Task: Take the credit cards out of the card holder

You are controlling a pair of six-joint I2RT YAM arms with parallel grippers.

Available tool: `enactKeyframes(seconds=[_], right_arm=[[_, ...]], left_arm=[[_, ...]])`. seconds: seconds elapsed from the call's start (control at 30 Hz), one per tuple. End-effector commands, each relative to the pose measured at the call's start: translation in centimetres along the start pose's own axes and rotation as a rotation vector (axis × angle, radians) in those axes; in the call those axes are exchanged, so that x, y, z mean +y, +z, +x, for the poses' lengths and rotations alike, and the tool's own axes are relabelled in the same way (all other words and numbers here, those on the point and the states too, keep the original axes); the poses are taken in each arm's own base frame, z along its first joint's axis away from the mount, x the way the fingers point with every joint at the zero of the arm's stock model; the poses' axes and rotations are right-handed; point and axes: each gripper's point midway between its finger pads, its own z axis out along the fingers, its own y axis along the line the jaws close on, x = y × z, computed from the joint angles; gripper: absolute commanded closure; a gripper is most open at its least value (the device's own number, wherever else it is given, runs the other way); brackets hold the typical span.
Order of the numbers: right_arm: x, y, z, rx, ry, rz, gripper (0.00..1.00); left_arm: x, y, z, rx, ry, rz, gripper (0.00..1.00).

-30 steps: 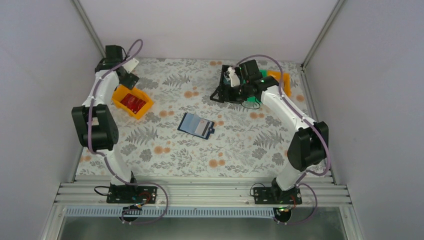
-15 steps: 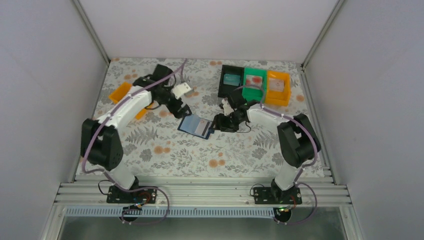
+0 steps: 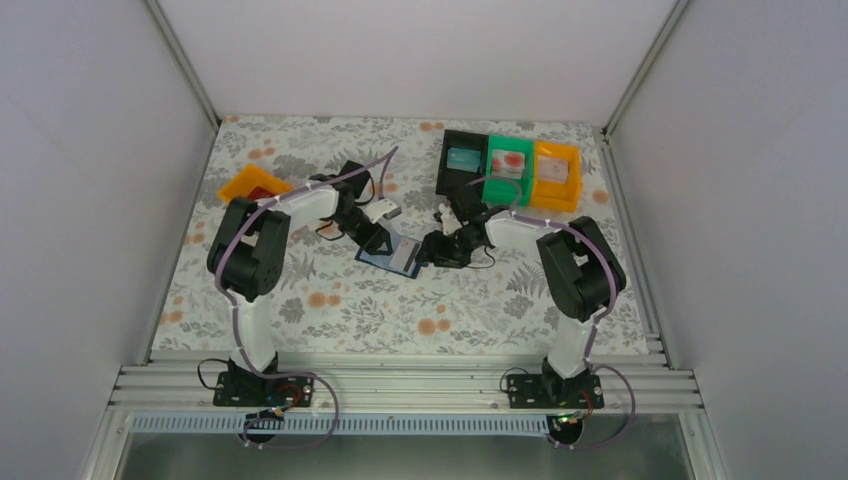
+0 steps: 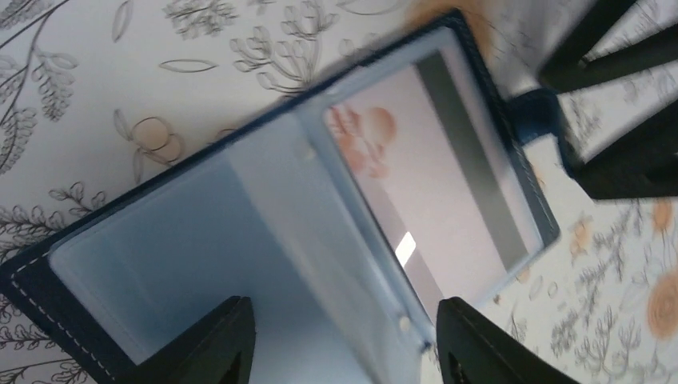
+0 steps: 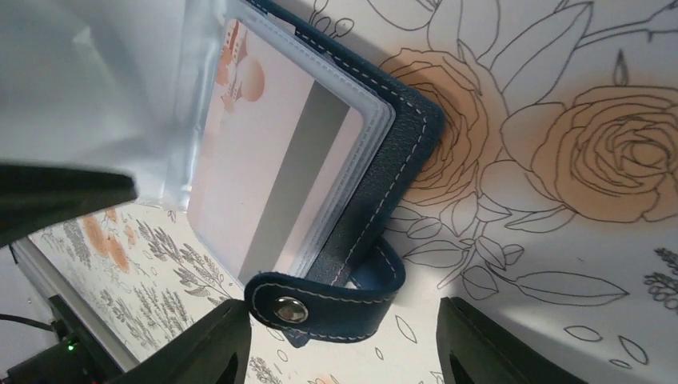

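Note:
The navy card holder [image 3: 398, 258] lies open mid-table, its clear sleeves up. A pale pink card [image 4: 432, 184] with a grey stripe sits in a sleeve, and it also shows in the right wrist view [image 5: 256, 176]. My left gripper [image 4: 344, 352] is open and empty, low over the holder's empty sleeves [image 4: 184, 264]. In the top view it [image 3: 383, 238] is at the holder's far left corner. My right gripper [image 5: 344, 348] is open, its fingers either side of the snap closure tab [image 5: 320, 308]. In the top view it [image 3: 437, 247] is at the holder's right edge.
Black [image 3: 462, 160], green [image 3: 508, 165] and orange [image 3: 556, 172] bins stand in a row at the back right, each with a card inside. Another orange bin [image 3: 245, 185] with a red card stands at the back left.
Both arms have swung from the bins to the card holder. The left gripper now hovers over the open sleeves and the right gripper is at the closure tab.

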Motion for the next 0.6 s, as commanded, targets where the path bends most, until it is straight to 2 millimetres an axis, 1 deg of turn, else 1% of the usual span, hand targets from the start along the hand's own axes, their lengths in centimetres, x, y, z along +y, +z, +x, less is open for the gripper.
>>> enactKeyframes(seconds=[0.0,0.03,0.1,0.2,0.23,0.27,0.3,0.37,0.43,0.5,0.53,0.57], right_arm=[[0.1,0.9,0.0,0.011,-0.014,-0.018,0.4],[0.1,0.9,-0.1,0.01,-0.018,-0.016,0.39],[0.1,1.0,-0.1,0.015,-0.024,-0.017,0.39],[0.0,0.9,-0.2,0.019,-0.028,-0.032,0.37],[0.0,0.7,-0.4,0.017,-0.029,-0.04,0.37],[0.0,0.3,-0.5,0.011,-0.029,-0.046,0.35],[0.0,-0.3,-0.7,-0.003,-0.03,-0.053,0.34],[0.2,-1.8,-1.3,-0.045,-0.048,-0.078,0.29],[0.6,-3.5,-1.8,-0.088,-0.086,-0.102,0.21],[1.6,-5.5,-2.3,-0.134,-0.148,-0.139,0.12],[2.2,-6.6,-2.5,-0.157,-0.186,-0.17,0.08],[3.3,-8.0,-2.6,-0.19,-0.239,-0.21,0.03]], left_arm=[[1.8,1.3,-0.3,-0.019,-0.022,-0.025,0.48],[1.8,1.7,-0.1,-0.012,-0.029,-0.017,0.53],[1.4,2.1,-0.1,-0.023,-0.03,0.023,0.62],[-0.7,2.2,-0.5,-0.055,-0.02,0.157,0.73],[-1.4,2.1,-0.6,-0.065,-0.016,0.199,0.8],[-1.9,1.8,-0.6,-0.077,-0.01,0.23,0.93],[-2.2,1.5,-0.7,-0.094,-0.008,0.254,0.97],[-2.2,0.5,-0.9,-0.131,-0.008,0.279,0.98],[-1.7,-1.0,-1.3,-0.169,0.013,0.243,0.98],[-2.5,-3.8,-2.5,-0.247,0.1,0.185,0.98],[-3.3,-5.3,-3.0,-0.29,0.15,0.172,0.98],[-4.1,-6.7,-3.6,-0.329,0.195,0.164,0.98]])
